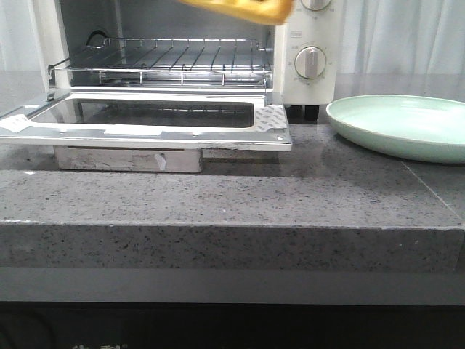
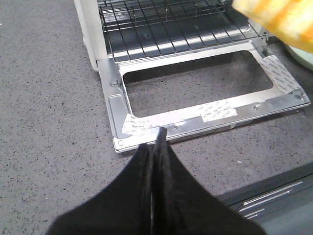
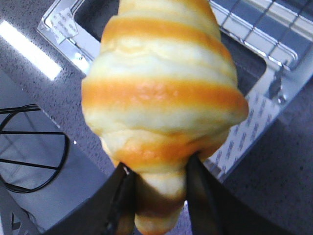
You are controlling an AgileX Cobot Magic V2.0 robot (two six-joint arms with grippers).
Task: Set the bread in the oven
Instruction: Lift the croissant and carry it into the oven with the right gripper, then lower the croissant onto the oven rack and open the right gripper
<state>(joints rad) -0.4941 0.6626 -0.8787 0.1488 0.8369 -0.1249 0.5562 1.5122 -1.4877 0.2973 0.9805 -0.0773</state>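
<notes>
Right wrist: bread (image 3: 164,112) between closed fingers (image 3: 198,196)

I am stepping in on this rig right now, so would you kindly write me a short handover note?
Right gripper: shut on the bread, held in the air near the open oven.
Left gripper: shut, holding nothing, in front of the lowered door.
Done: door is down, wire rack is bare, bread is lifted.
Left: carry the bread in over the door, set it on the rack, release, back out.
The green plate right of the oven holds nothing.
</notes>
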